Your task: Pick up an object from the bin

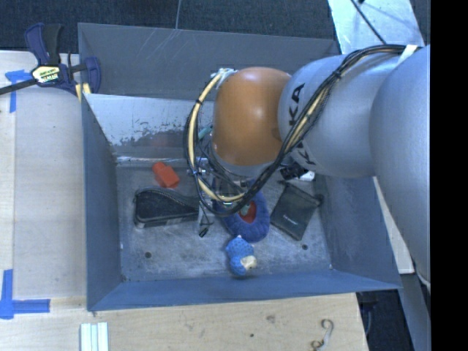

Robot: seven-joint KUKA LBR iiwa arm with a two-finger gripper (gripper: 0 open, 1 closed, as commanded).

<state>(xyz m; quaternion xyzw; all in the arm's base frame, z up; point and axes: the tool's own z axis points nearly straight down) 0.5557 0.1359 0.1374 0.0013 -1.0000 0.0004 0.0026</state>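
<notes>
Likely target: blue soft lump point(247, 224) with a red patch, mid-bin, touching or just under the gripper point(219, 202) on its view-right side. Can't tell whether it is actually gripped, because the orange wrist cover point(248, 115) and cable loops hide the contact zone. Gripper state: can't tell, same reason.

Around the gripper:
- Small blue piece point(240, 257) with a pale end, just past the lump toward the near wall. Touching the lump or nearly so, can't say which.
- Black oblong case point(164, 207) just beside the gripper on view-left.
- Orange block point(165, 174) farther out on that side, toward the back wall, apart from the case.
- Dark flat pad point(295, 212) on the opposite side, beyond the lump, lying askew on the bin point(102, 218) floor.

Step, my read: gripper sits low in the bin, so this is the grasp stage, not the lift.

Next move calls for closure confirmed on the lump alone, then a straight vertical lift clear of the walls.

Risks: the soft lump may squash and slip out, the small blue piece could ride up with it, and the case is close enough to get nudged.
</notes>
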